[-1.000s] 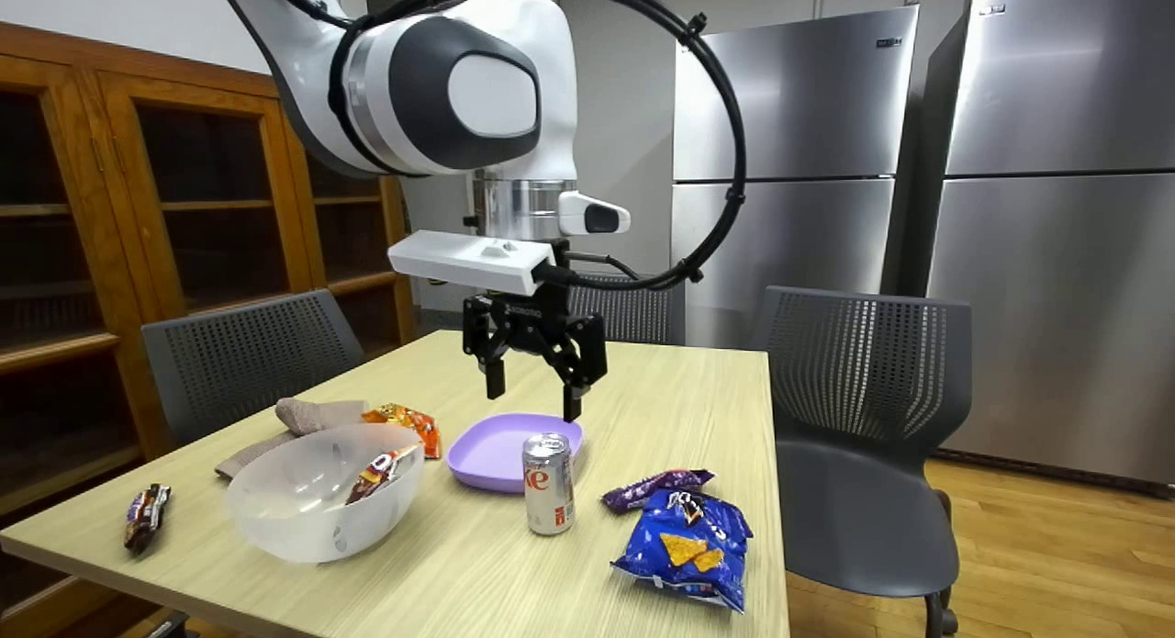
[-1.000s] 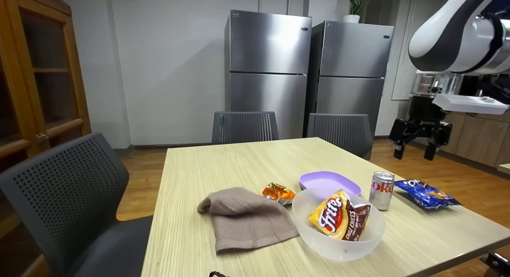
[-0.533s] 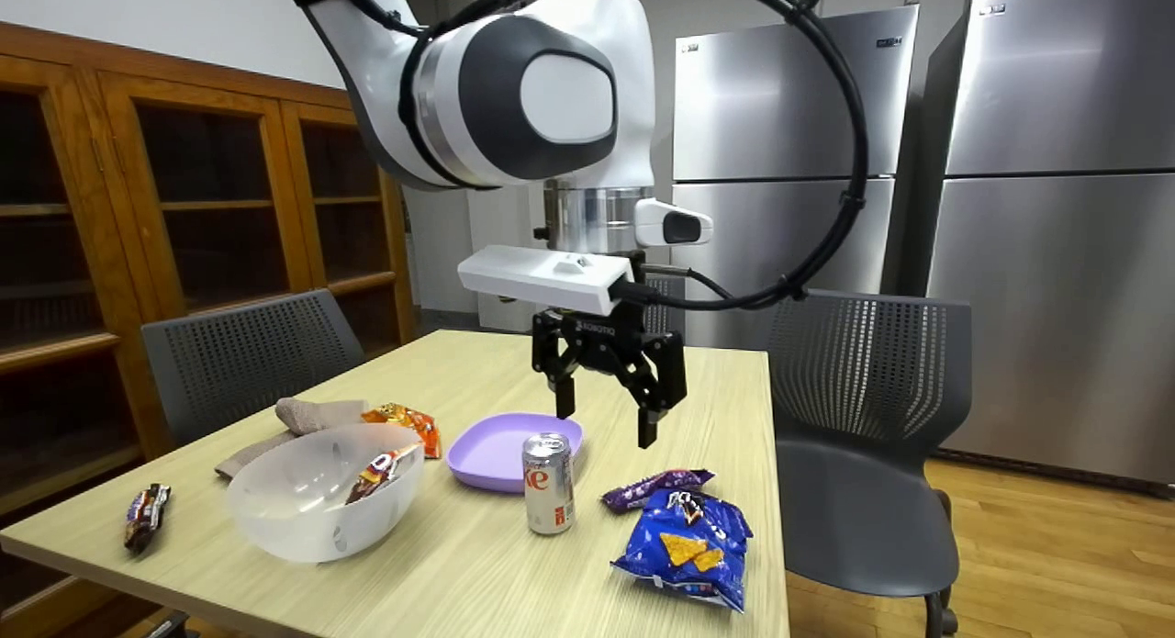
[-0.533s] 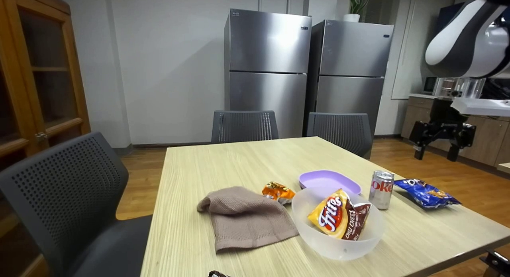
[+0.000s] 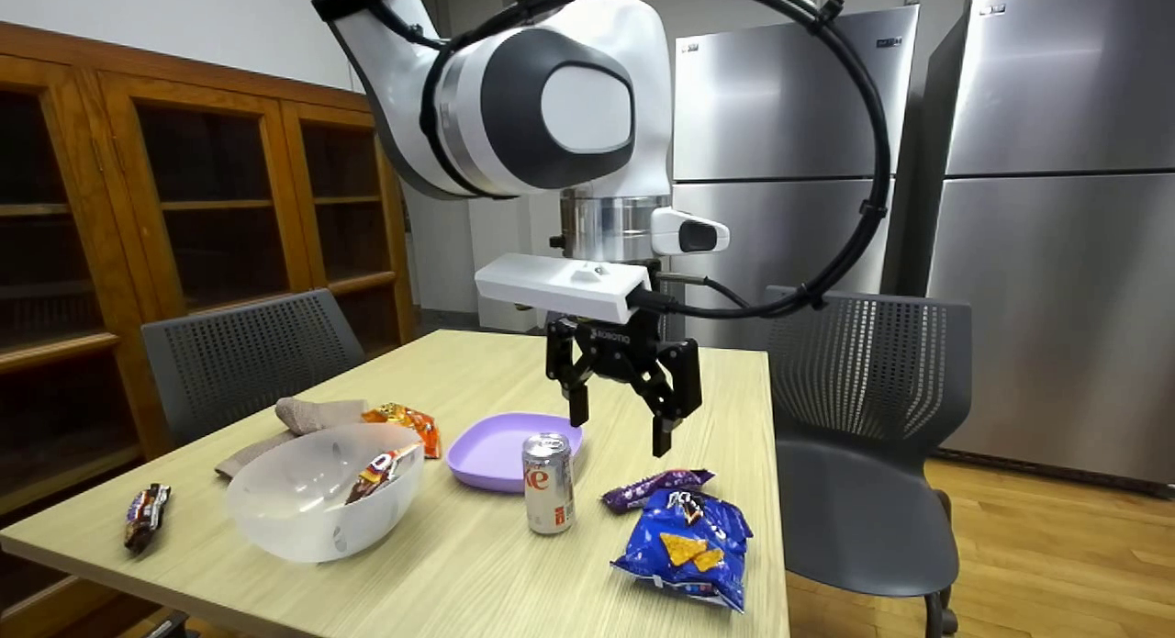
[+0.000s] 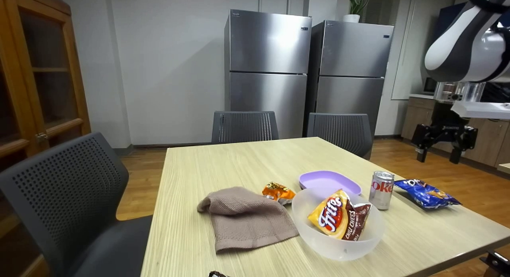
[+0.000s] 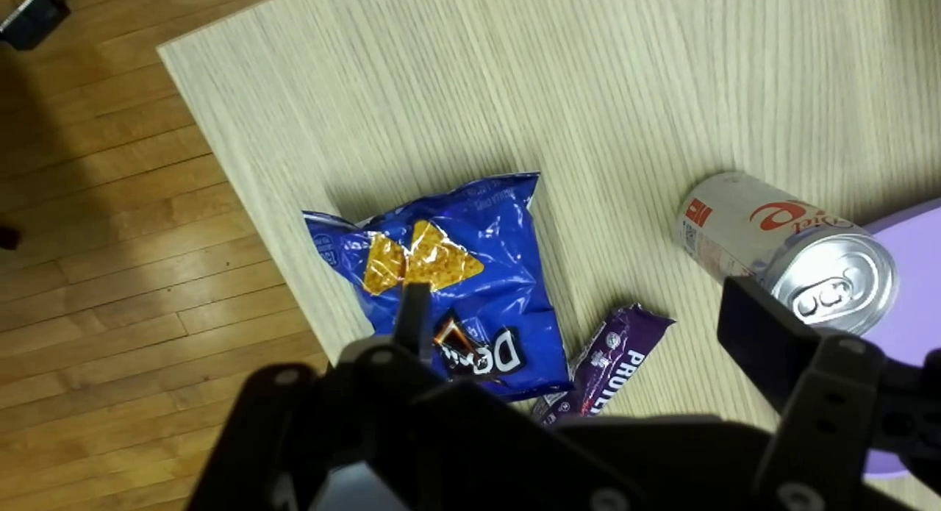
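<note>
Two fingers (image 7: pixel 768 342) of the pincer (image 5: pixel 619 438) stood spread wide apart, released, with only air between their tips. They hung above the table (image 5: pixel 441 574), clear of everything on it. Nearest, below them, lay a blue chip bag (image 7: pixel 478 276) and a purple-wrapped protein bar (image 7: pixel 621 356), the bag's lettered end meeting the bar. In the wrist view one finger crossed in front of the bag, and the bar showed in the gap between the two. Next out, a silver soda can (image 5: pixel 549 486) stood upright, just beside a shallow lilac dish (image 5: pixel 477 454). Past these was a frosted bowl (image 5: pixel 285 532), and in an exterior view a yellow-and-brown chip packet (image 6: pixel 332 217) leaned inside it. An orange packet (image 6: pixel 277 192) and a brown cloth (image 6: pixel 251 225) lay near the bowl, and a dark-wrapped bar (image 5: pixel 146 519) lay farther out on the table. Dark gray chairs (image 5: pixel 858 537) stood around the table, and behind them, at the back of the room, rose two tall steel refrigerators (image 6: pixel 269 46).
</note>
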Available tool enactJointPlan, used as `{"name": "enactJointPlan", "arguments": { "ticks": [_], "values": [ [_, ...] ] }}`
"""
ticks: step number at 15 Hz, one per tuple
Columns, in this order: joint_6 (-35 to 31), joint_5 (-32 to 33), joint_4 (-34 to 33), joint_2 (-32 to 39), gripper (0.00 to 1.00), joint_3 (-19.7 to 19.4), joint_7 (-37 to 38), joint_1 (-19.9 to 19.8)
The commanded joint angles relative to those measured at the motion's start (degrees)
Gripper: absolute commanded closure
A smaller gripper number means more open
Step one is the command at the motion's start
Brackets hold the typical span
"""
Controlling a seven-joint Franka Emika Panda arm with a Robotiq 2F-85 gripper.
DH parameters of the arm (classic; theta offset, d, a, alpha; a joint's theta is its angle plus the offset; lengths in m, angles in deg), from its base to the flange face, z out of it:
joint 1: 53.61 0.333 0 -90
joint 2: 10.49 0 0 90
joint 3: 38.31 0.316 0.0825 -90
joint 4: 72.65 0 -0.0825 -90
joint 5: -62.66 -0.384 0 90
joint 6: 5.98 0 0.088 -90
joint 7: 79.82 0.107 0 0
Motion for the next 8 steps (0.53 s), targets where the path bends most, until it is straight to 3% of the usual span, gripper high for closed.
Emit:
{"name": "enactJointPlan", "arguments": {
  "ticks": [1, 8],
  "values": [
    [-0.12, -2.32, -2.06, 2.45, 0.00, 0.68, -0.23, -0.79],
    [-0.54, -8.84, -10.30, 12.07, 0.00, 1.81, 0.99, -1.43]
  ]
}}
